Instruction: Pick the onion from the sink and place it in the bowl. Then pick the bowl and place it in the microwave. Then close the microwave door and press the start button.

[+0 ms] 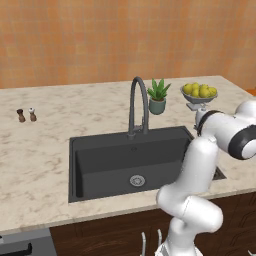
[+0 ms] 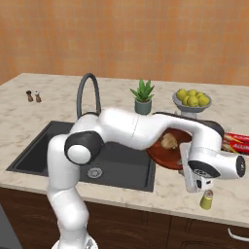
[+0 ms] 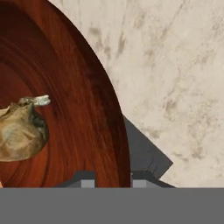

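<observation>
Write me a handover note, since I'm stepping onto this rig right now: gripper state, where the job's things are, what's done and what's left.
Gripper: shut on the bowl's rim, one finger on each side of the wall.
Bowl: on the counter right of the sink.
Onion: lying inside the bowl.
Sink: basin holds just its drain.
Done: onion moved from sink to bowl; bowl gripped at its rim.
Left: carry the bowl to the microwave, set it inside, close the door, press start.
</observation>
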